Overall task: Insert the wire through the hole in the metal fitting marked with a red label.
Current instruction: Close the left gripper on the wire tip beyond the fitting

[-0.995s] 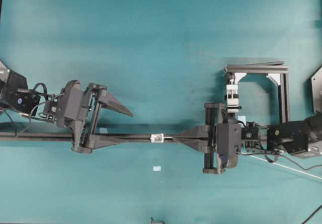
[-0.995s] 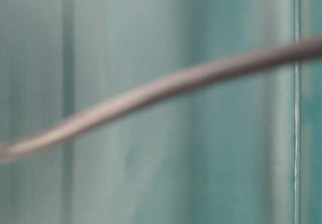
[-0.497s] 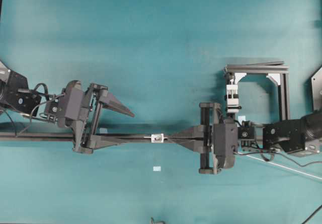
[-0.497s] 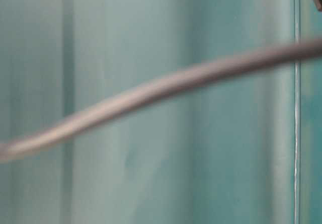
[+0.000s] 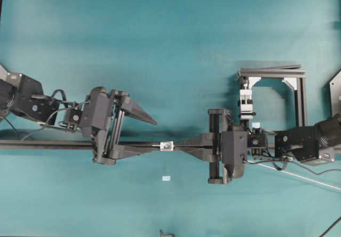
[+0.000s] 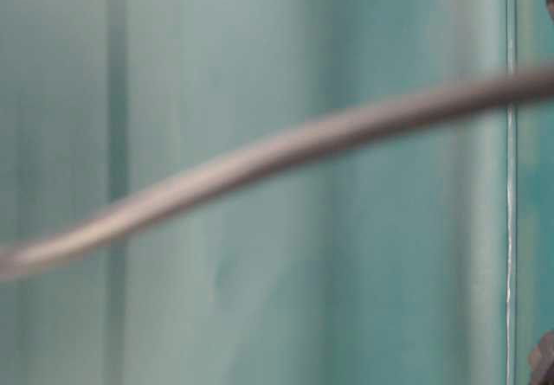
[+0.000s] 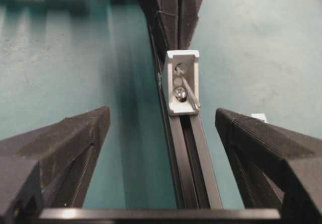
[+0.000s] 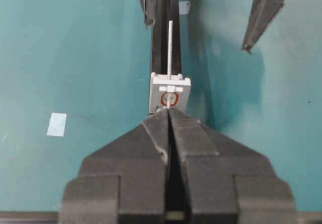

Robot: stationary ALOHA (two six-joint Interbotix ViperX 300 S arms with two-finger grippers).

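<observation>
The small silvery metal fitting [image 5: 167, 146] sits on a black rail. Its hole has a red ring around it [image 8: 169, 99]. The thin pale wire [image 8: 170, 48] passes through the hole and sticks out on the far side. Its tip shows in the left wrist view [image 7: 189, 95] at the fitting [image 7: 182, 83]. My right gripper [image 8: 168, 112] is shut on the wire right against the fitting, also seen from overhead [image 5: 180, 145]. My left gripper [image 5: 154, 136] is open and empty. Its fingers [image 7: 65, 148] straddle the rail just short of the fitting.
The black rail [image 5: 53, 144] runs left to right across the table. A dark frame with a white-and-silver clamp block [image 5: 245, 101] stands at the right. A pale blue tape bit [image 5: 166, 178] lies below the fitting. A blurred grey strand [image 6: 277, 156] crosses the table-level view.
My left arm has moved right, bringing its open fingers close to the fitting. My right gripper has slid a little left, up against the fitting, still shut on the wire.
</observation>
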